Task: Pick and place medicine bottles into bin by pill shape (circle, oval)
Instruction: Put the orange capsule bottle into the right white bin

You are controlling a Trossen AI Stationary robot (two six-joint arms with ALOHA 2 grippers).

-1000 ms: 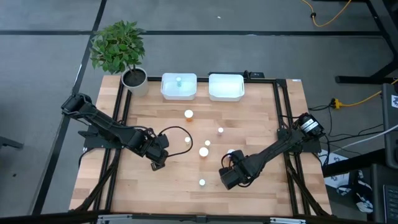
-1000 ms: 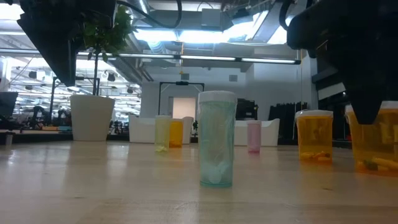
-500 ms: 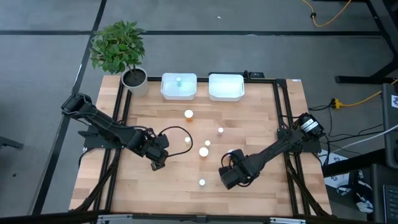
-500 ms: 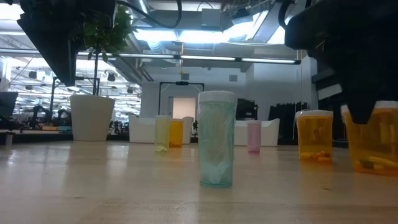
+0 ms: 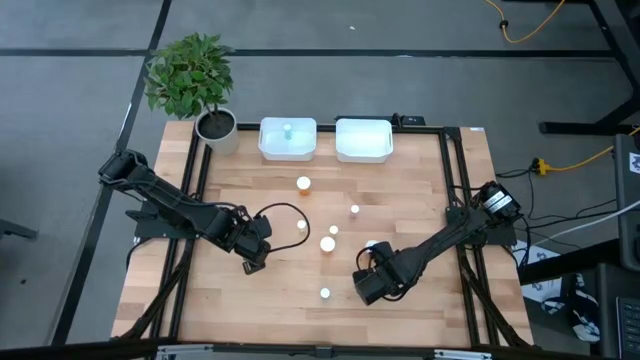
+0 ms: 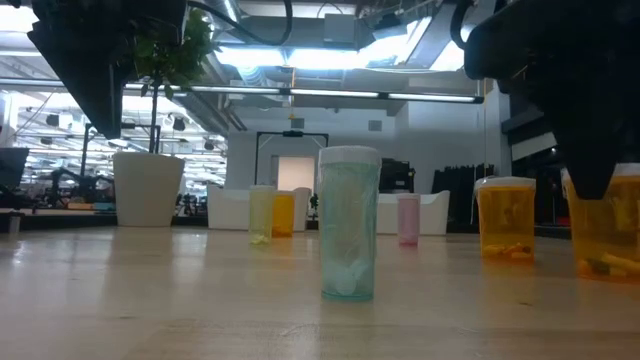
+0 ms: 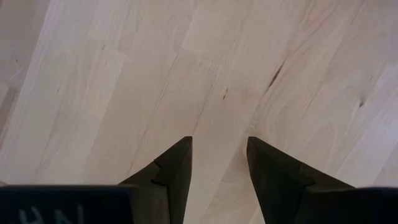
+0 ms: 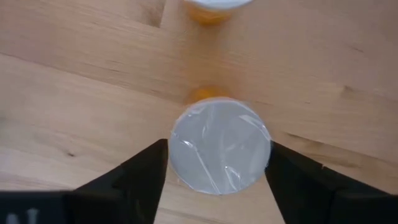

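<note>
Right gripper (image 8: 214,165): hanging straight above an orange bottle (image 8: 219,152) near the right front of the surface (image 5: 400,190); fingers spread wide, one on each side of the round white cap, apparently not touching it and gripping nothing.
Left gripper (image 7: 217,158): waiting over bare wood on the left part of the surface; fingers parted, holding nothing.
Orange bottle: standing upright on the wood, in the low view at the far right under the dark gripper (image 6: 590,150); a few pills lying at its bottom.
Other bottles: a second orange one (image 6: 505,217) just beside, to the left; a pale green one (image 6: 347,237) nearest the front; a yellowish (image 6: 262,213) and a pink one (image 6: 408,218) farther back.
Bins: two white bins at the far edge, the left bin (image 5: 288,139) already carrying one bottle, the right bin (image 5: 363,140) looking empty.
Handling: probably light, being almost empty; a stiff plastic wall, not fragile; smooth and round, so likely slipping or rolling out under an off-centre squeeze; rather tall, so tipping easily if pushed at the top.
Where to take hold: judging best on the cap or just under it, fingers meeting across the widest line of the cylinder, closing evenly from both sides.
Pill shape: too small for telling circle from oval here.
</note>
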